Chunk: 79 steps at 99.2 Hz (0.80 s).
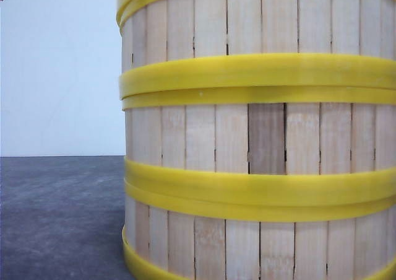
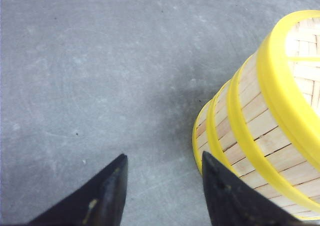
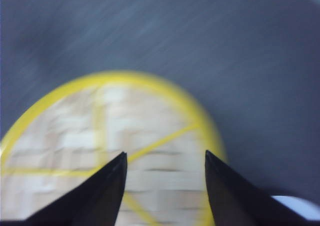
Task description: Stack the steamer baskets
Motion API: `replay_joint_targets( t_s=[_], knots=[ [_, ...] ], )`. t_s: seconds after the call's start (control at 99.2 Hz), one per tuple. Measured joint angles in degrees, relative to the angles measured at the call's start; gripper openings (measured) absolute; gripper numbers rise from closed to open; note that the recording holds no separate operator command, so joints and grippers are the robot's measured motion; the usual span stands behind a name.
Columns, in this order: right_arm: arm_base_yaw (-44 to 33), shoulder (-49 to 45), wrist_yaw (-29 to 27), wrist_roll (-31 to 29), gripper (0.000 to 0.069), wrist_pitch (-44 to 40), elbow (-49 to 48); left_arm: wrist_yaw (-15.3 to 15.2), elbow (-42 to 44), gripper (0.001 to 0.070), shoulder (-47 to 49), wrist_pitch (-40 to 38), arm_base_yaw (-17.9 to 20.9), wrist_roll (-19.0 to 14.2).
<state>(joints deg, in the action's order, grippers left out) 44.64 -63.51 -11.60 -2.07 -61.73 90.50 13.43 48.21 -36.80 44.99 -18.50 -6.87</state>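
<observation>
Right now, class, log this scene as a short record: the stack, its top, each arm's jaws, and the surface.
stack: steamer baskets stacked; at least three tiers show in the front view
top: woven lid or floor with yellow ribs; no buns visible
left gripper: jaws open, empty, beside the stack's wall
right gripper: jaws open, empty, above the stack's top; view blurred
surface: grey table

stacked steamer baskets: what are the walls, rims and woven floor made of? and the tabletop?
Pale vertical-slat walls: looks like unfinished light wood, with visible grain and gaps between slats; one slat is darker. Yellow bands at the rims: likely moulded plastic, smooth and slightly glossy. Woven floor of the top basket: pale strips, probably bamboo or wood; blurred. Dark grey tabletop: matte, scuffed; material unclear.
</observation>
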Motion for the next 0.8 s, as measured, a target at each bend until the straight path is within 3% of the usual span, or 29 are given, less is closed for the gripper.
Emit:
replay_joint_targets(
  t_s=[0.202, 0.353, 0.716, 0.796],
  knots=[
    [0.00, 10.97, -8.63, -3.30, 0.0301, -0.20, -0.57, 0.00, 0.00, 0.0275, 0.02, 0.00, 0.00, 0.00],
    [0.00, 18.25, -13.94, -5.77, 0.0301, -2.32, -6.05, 0.00, 0.00, 0.0275, 0.00, 0.00, 0.00, 0.00],
    [0.00, 29.38, -15.19, -12.11, 0.0301, -3.10, -23.10, 0.00, 0.00, 0.0274, 0.00, 0.00, 0.00, 0.00],
    [0.00, 29.29, -15.21, -12.85, 0.0276, -3.21, -23.23, 0.00, 0.00, 0.0225, 0.02, 0.00, 0.00, 0.00]
  ],
)
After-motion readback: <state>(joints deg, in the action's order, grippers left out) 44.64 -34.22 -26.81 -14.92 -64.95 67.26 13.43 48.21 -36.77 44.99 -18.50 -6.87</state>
